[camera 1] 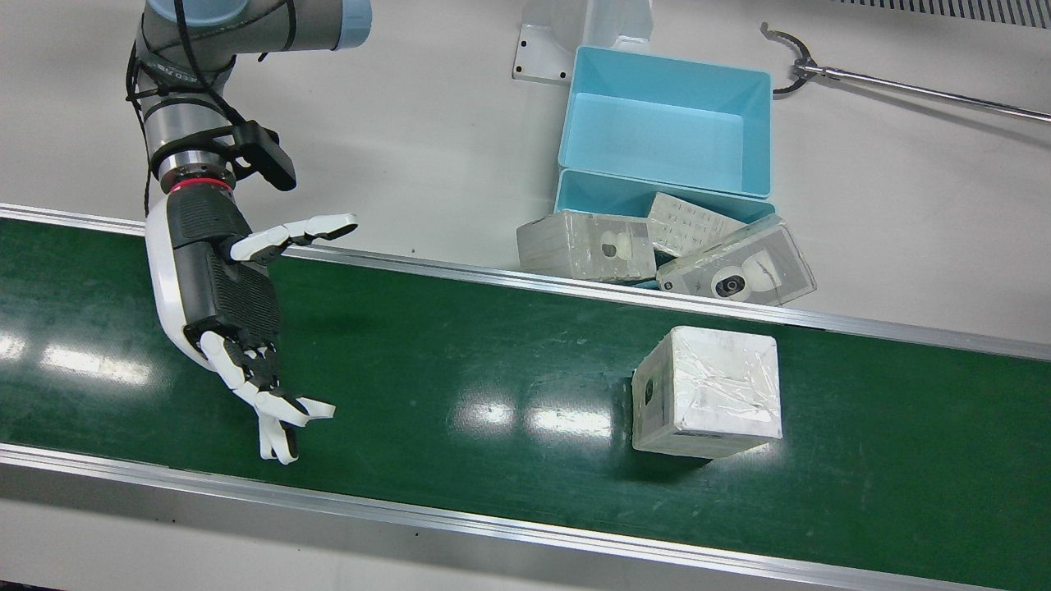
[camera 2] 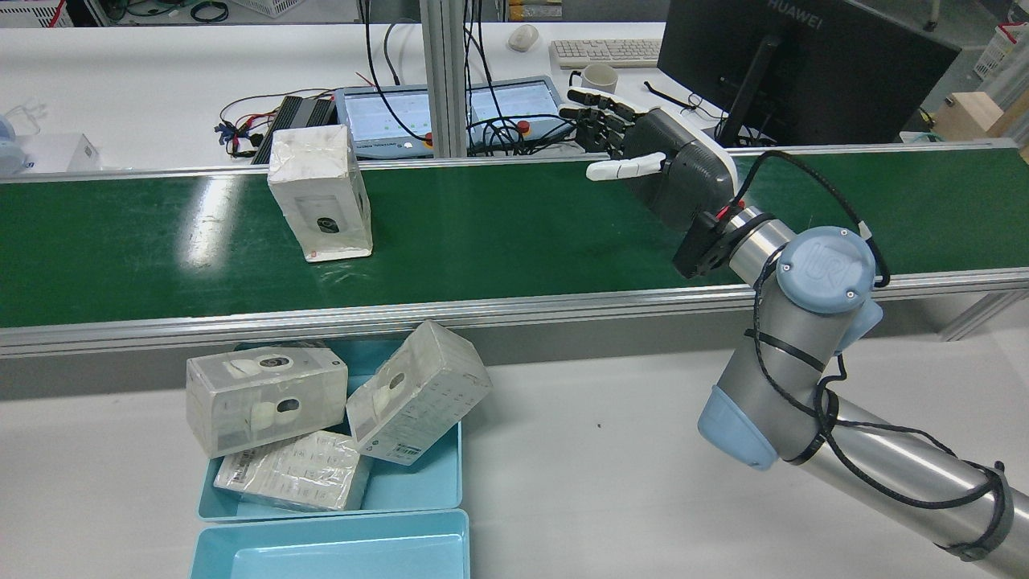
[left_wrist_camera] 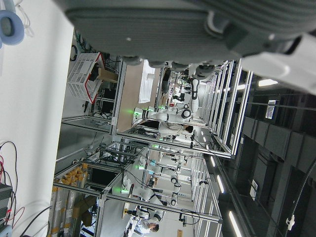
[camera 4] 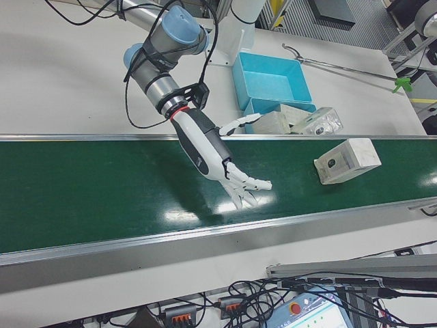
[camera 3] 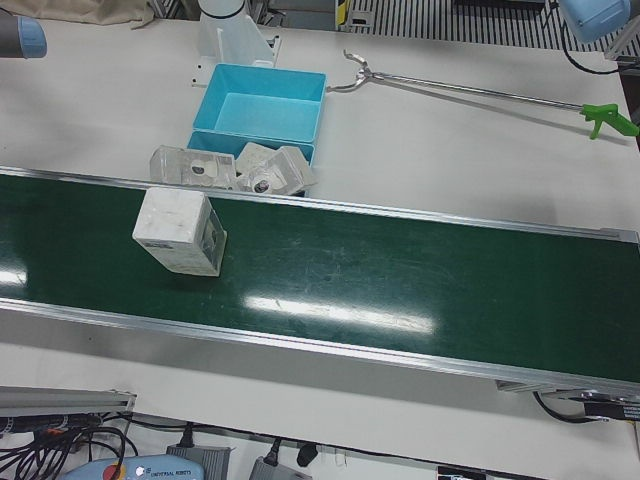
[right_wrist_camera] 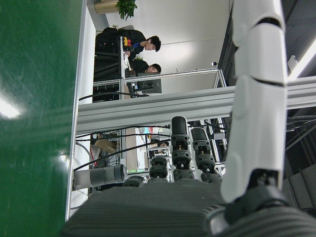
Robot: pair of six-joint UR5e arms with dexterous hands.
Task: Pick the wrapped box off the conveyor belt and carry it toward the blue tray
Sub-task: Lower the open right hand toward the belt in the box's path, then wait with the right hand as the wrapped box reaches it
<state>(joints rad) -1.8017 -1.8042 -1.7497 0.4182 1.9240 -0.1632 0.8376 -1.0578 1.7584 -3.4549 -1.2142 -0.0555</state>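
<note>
The wrapped box [camera 1: 710, 394] [camera 2: 320, 193] [camera 3: 180, 232] [camera 4: 347, 160], white under clear film, stands alone on the green conveyor belt [camera 1: 493, 345]. My right hand [camera 1: 230, 304] [camera 2: 667, 165] [camera 4: 212, 154] [right_wrist_camera: 197, 207] hovers over the belt far to the box's left in the front view, open, fingers spread, holding nothing. The empty blue tray [camera 1: 665, 115] [camera 2: 338, 547] [camera 3: 265, 100] [camera 4: 270, 78] sits on the white table beyond the belt's rail. My left hand [left_wrist_camera: 187, 24] shows only in its own view, as a grey palm edge with nothing in it.
A second blue tray [camera 1: 591, 197] [camera 2: 410, 490] against the belt's rail holds three wrapped boxes [camera 1: 587, 245], piled and leaning over its rim. A long metal reach-grabber [camera 1: 903, 86] [camera 3: 470, 90] lies on the table past the trays. Aluminium rails edge both sides of the belt.
</note>
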